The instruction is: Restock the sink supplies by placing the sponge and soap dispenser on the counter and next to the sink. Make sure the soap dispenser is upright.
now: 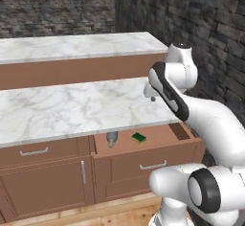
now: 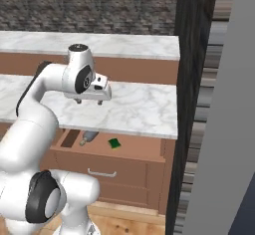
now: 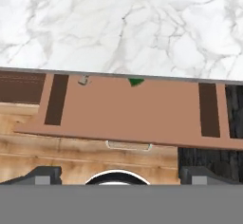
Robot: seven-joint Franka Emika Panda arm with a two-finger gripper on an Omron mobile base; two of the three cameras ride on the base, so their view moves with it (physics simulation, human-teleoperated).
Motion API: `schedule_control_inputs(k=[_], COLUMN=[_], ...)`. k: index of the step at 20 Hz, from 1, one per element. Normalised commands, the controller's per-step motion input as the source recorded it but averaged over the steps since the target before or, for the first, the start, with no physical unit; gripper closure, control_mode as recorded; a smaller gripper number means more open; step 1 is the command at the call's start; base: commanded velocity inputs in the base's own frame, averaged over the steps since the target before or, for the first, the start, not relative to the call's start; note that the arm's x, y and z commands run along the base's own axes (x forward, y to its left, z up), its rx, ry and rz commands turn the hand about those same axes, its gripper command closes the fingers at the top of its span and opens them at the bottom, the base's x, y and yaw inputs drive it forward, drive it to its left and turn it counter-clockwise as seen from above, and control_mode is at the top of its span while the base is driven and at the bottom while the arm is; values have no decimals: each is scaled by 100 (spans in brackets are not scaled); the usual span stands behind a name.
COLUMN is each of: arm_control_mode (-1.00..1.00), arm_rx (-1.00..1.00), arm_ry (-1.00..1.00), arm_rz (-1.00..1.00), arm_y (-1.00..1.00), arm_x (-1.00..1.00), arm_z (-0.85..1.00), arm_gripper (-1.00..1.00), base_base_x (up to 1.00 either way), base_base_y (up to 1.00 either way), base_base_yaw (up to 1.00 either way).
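hovered above the marble worktop (image 1: 72, 110), jaws spread wide and gripping nothing, the gripper (image 2: 89, 100) well clear of anything to pick up. lay in the pulled-out drawer (image 1: 158, 146) beneath that worktop: the sponge (image 1: 139, 137), green and small, toward the middle, and the soap dispenser (image 1: 111, 139) to its left on its side, body tucked back under the marble overhang. seen from the hand, barely peeked past the worktop's front edge: a sliver of the sponge (image 3: 136, 81) and the tip of the soap dispenser (image 3: 84, 79). looked tight, judged from here, the reach into the drawer: likely to strike the overhang if brought straight down, with both items sitting so far back. likely to roll or slip from the fingers, the rounded bottle lying flat, and liable to end up tipped rather than upright once set down. easy to nudge deeper under the worktop, the little sponge, if approached off-centre. still to be found, the sink; not the right counter, apparently, this plain marble top.
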Motion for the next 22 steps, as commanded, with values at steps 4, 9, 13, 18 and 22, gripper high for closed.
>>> schedule_control_inputs(k=[4,9,13,18,22], arm_control_mode=[-100,-100,-100,-100,-100], arm_rx=[0,-2,0,0,0], arm_ry=[31,22,1,3,6], arm_rz=[0,0,0,-1,-1], arm_y=[9,15,19,3,0], arm_x=[47,-5,2,54,46], arm_z=[-100,-100,-99,-81,-57], arm_gripper=[-100,-100,-100,-100,-100], base_base_x=[0,0,0,0,0], base_base_y=[0,0,0,0,0], base_base_yaw=[0,0,0,0,0])
